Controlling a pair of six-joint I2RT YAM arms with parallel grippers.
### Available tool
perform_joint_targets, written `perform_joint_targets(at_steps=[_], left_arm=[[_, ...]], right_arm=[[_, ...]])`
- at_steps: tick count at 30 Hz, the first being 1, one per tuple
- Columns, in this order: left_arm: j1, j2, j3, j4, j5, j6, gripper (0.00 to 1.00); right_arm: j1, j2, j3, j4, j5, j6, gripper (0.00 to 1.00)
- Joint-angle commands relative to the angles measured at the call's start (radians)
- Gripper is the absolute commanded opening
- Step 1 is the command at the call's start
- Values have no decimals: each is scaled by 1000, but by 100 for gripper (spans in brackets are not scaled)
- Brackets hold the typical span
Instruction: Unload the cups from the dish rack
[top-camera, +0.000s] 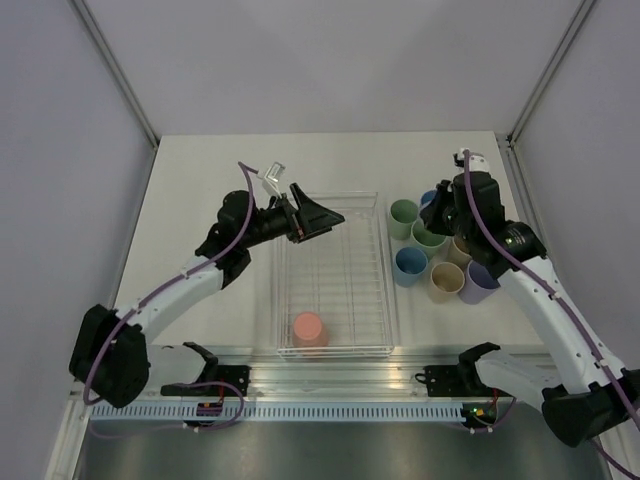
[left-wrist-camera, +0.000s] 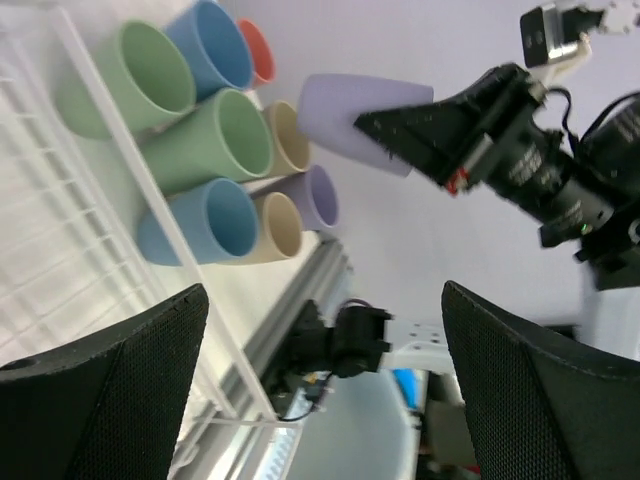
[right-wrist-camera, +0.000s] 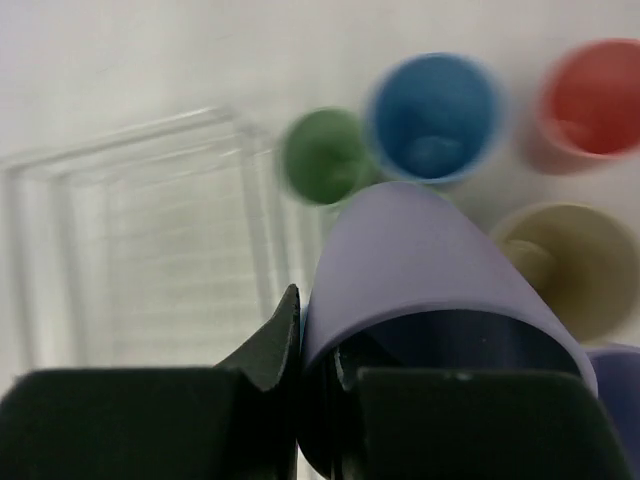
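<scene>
- Presently the unloading looks nearly done: the right arm (top-camera: 540, 290) hangs over the group of cups (top-camera: 428, 238) on the surface (top-camera: 200, 180) just right of the dish rack (top-camera: 388, 300). Its jaws are clamped on the wall of a lavender cup (right-wrist-camera: 420, 270) (held above the others, apparently clear of them).
- Next, I judge, that cup must go down upright into a free gap beside the others, then be let go.
- The left arm (top-camera: 190, 280) hovers over the rack's far end, jaws wide apart, holding nothing.
- The rack holds one salmon cup (top-camera: 308, 328) in its near left corner, the likely next pick.
- The grouped cups stand mouth up and look empty.
</scene>
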Motion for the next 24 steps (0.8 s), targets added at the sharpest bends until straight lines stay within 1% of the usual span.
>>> perform_joint_targets(at_steps=[1, 2, 3, 4, 5, 7, 8, 9, 11, 12, 15, 16, 18, 23, 24], left_arm=[[-11, -123, 80, -472, -166, 353, 100], [-11, -137, 97, -562, -186, 382, 100], [-15, -146, 107, -611, -200, 433, 100], [-17, -160, 114, -648, -223, 453, 100], [-20, -163, 124, -709, -227, 473, 100], [-31, -156, 134, -757, -223, 527, 100], [-38, -150, 147, -809, -223, 542, 100], [-53, -145, 153, -830, -224, 574, 100], [-73, -130, 166, -872, -249, 599, 100], [-89, -124, 166, -880, -267, 619, 100], [-98, -97, 170, -909, -284, 651, 100], [-100, -88, 175, -917, -283, 662, 100], [-115, -62, 180, -937, -281, 685, 100], [-175, -30, 183, -943, -283, 723, 100], [-182, -25, 183, -943, -286, 732, 100]], right_arm=[[-182, 31, 76, -166, 389, 19, 1], [-246, 36, 84, -163, 370, 36, 1], [-311, 39, 82, -156, 371, 40, 1], [-421, 45, 84, -151, 382, 55, 1], [-458, 72, 96, -160, 386, 69, 1], [-513, 106, 101, -157, 393, 94, 1], [-534, 149, 117, -177, 388, 103, 1], [-588, 167, 124, -185, 359, 115, 1], [-633, 198, 113, -166, 319, 119, 1], [-669, 210, 110, -160, 266, 112, 1], [-699, 258, 90, -142, 251, 109, 1], [-709, 276, 85, -137, 213, 105, 1], [-734, 295, 76, -122, 184, 103, 1], [-759, 416, 73, -97, -15, 60, 1], [-759, 431, 70, -94, -29, 56, 1]])
